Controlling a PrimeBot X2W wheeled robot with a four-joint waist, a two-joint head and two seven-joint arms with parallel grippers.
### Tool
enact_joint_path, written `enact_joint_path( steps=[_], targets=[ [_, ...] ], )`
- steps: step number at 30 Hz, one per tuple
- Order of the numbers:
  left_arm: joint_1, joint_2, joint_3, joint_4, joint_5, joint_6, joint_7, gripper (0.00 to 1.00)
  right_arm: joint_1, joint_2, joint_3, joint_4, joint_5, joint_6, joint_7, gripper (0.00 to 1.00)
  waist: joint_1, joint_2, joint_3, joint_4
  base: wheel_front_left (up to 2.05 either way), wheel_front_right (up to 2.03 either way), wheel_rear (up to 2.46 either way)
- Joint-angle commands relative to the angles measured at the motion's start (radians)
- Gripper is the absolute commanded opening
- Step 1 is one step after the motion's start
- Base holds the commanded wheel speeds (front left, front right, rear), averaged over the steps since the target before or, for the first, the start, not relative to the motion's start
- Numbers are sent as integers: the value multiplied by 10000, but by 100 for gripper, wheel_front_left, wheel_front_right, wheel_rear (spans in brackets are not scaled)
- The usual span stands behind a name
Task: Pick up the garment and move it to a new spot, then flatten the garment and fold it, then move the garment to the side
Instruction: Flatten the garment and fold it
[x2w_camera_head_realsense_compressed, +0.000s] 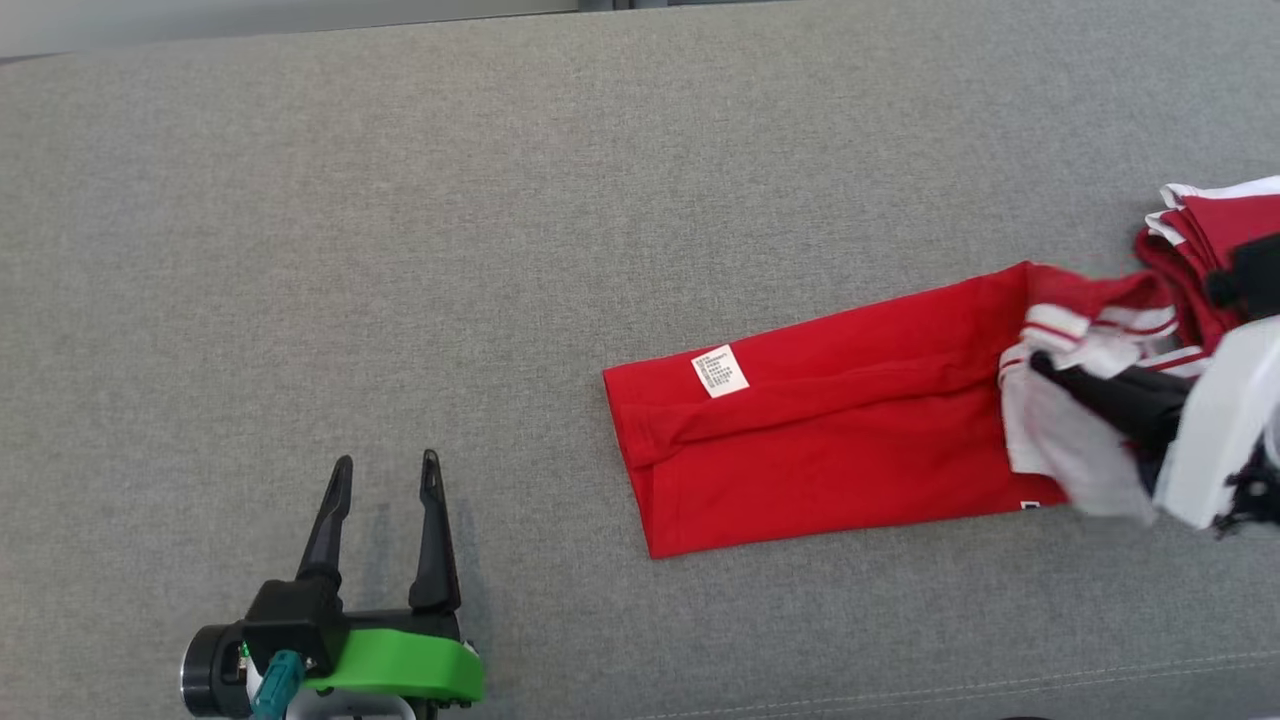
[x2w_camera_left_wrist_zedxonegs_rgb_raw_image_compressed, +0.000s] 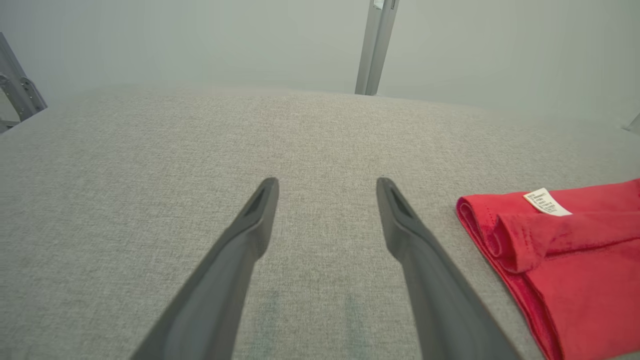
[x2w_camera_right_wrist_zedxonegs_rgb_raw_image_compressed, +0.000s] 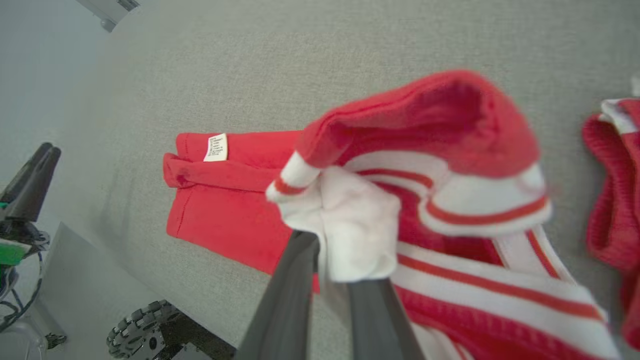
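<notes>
A grey fabric-covered bench (x2w_camera_head_realsense_compressed: 400, 200) carries a pile of red-and-white clothes (x2w_camera_head_realsense_compressed: 1215, 225) at its right edge. A stitched seam (x2w_camera_head_realsense_compressed: 1000, 682) runs along its near edge. Beyond the far edge stands a metal post (x2w_camera_left_wrist_zedxonegs_rgb_raw_image_compressed: 375, 47).

A grey cloth-covered table (x2w_camera_head_realsense_compressed: 400, 200) carries a long folded red garment (x2w_camera_head_realsense_compressed: 830, 440) and, beside its right end, a red-and-white bundle (x2w_camera_head_realsense_compressed: 1240, 215).
</notes>
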Motion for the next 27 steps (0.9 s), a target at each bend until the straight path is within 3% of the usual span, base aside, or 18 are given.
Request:
enact_joint_path(
  steps=[1,4,11,17,27],
  targets=[
    [-90,-67,-31,72,139,-104,-27,100,4,343,195,-233,-349,0,69,0,0,-1,89,-97,0,0,0],
    [-345,-161,-121,234,221,-203,-29,100,-313,1698,847,-294,-1135,2,192,0,0,-1,167,-143,0,0,0],
    [-717,-364,-405,626,291,-347,-29,100,-1373,4608,1882,1014,-3156,2,213,0,0,-1,278,28,0,0,0],
    [-720,-429,-523,896,209,-348,-29,100,-1898,5591,2514,1904,-4185,2,433,0,0,-1,219,237,0,0,0],
    [-601,-485,-618,1162,-3,-322,-27,100,-2139,6023,2533,3079,-4751,2,335,1,0,-1,64,486,0,0,0]
  ],
)
